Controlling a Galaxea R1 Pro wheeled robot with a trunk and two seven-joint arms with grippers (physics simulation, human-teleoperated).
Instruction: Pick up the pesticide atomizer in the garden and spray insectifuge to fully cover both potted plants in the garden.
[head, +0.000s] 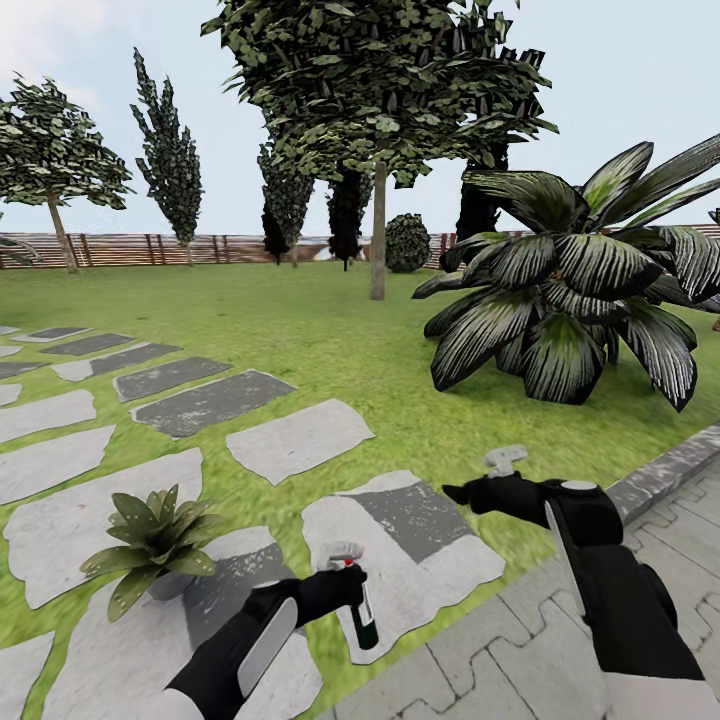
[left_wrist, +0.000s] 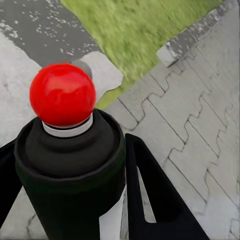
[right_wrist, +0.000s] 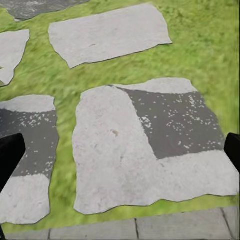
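Observation:
My left gripper is shut on the pesticide atomizer, a dark green bottle with a white label and red tip, held upright over a stepping stone. The left wrist view shows the atomizer's red tip close up, with a black finger pressed against each side of the body. One potted plant, a green rosette in a grey pot, sits just left of the atomizer. I see pale specks of insectifuge on its leaves. My right gripper hangs open and empty over a stepping stone, to the right of the atomizer.
A big striped-leaf bush stands at the right on the lawn. Flat stepping stones run to the left. Grey paving with a raised kerb lies at the lower right. Trees and a wooden fence close the back.

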